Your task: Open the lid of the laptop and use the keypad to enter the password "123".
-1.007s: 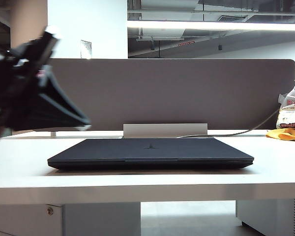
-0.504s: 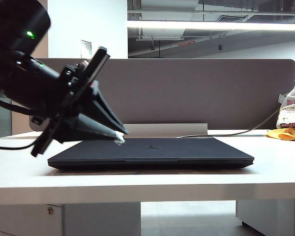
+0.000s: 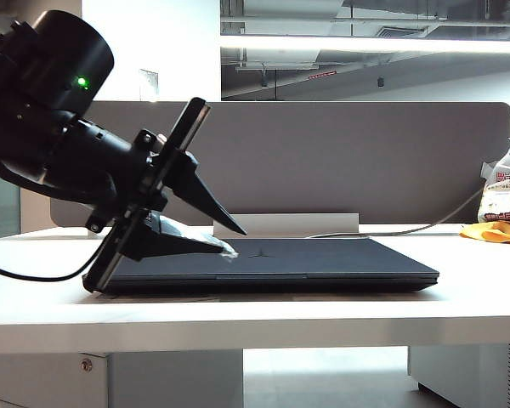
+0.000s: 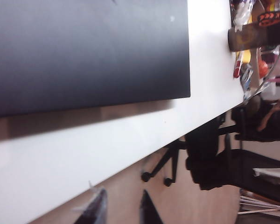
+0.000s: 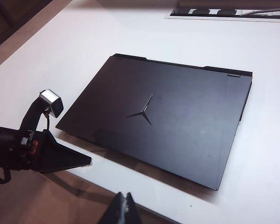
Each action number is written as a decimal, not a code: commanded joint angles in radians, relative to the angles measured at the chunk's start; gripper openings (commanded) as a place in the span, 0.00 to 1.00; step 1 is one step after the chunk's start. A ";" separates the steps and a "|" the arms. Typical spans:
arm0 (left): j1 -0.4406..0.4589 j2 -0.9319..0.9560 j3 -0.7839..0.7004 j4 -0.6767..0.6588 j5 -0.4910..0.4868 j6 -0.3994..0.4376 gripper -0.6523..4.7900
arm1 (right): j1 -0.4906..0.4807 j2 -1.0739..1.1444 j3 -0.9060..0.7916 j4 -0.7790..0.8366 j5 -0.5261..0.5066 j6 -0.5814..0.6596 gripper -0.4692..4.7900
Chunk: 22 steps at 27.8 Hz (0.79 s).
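1. A white desk stood before a grey partition board.
2. The laptop lay flat on it, lid down, long edge facing the front of the desk.
3. The left gripper was nearer, at the lid's front left corner, fingers partly spread, nothing held.
4. The right gripper hung well back off the desk's edge, fingertips pressed together, empty.

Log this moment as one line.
laptop: lid closed | left claw: open, by lid's front edge | right claw: shut, above table's front edge
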<state>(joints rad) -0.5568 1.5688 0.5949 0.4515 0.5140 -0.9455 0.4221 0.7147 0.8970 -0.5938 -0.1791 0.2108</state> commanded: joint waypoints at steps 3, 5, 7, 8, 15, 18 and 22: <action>-0.001 0.043 0.013 0.021 0.014 -0.035 0.37 | 0.001 -0.001 0.007 -0.001 0.002 -0.007 0.08; -0.001 0.051 0.017 0.021 0.014 -0.039 0.37 | 0.001 -0.001 0.007 -0.006 0.002 -0.007 0.08; -0.001 0.066 0.029 0.021 0.014 -0.039 0.37 | 0.001 -0.001 0.007 -0.008 0.002 -0.007 0.08; -0.001 0.076 0.038 0.020 0.016 -0.042 0.37 | 0.001 -0.001 0.007 -0.008 0.002 -0.007 0.08; -0.002 0.133 0.106 -0.004 0.045 -0.064 0.37 | 0.001 -0.001 0.007 -0.008 0.001 -0.010 0.08; -0.002 0.152 0.126 -0.036 0.054 -0.058 0.37 | 0.001 -0.002 0.007 -0.009 0.001 -0.010 0.08; -0.001 0.159 0.126 -0.039 0.024 -0.058 0.37 | 0.001 -0.001 0.007 -0.009 0.001 -0.010 0.08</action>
<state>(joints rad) -0.5579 1.7260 0.7177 0.4046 0.5556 -1.0073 0.4217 0.7151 0.8970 -0.6121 -0.1787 0.2039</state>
